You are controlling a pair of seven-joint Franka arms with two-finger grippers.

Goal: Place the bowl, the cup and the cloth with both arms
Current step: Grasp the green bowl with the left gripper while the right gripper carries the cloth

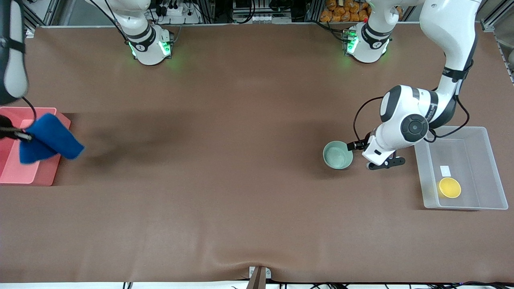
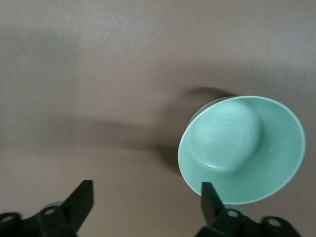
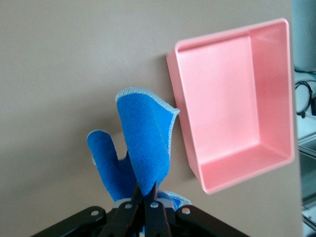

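Observation:
The mint-green bowl (image 1: 338, 155) stands upright on the brown table near the left arm's end. My left gripper (image 1: 356, 145) is open right beside it, low over the table; in the left wrist view (image 2: 146, 197) one fingertip (image 2: 209, 195) is at the rim of the bowl (image 2: 242, 148) and nothing is between the jaws. The yellow cup (image 1: 449, 187) sits in the clear bin (image 1: 478, 160). My right gripper (image 1: 18, 135) is shut on the blue cloth (image 1: 50, 138), which hangs in the air beside the pink tray (image 1: 24, 172). The right wrist view shows that gripper (image 3: 146, 190), the cloth (image 3: 143, 138) and the tray (image 3: 222, 94).
The clear bin stands at the left arm's end of the table, next to the left arm's wrist. The pink tray is at the right arm's end and holds nothing. The brown table mat (image 1: 225, 160) lies between them.

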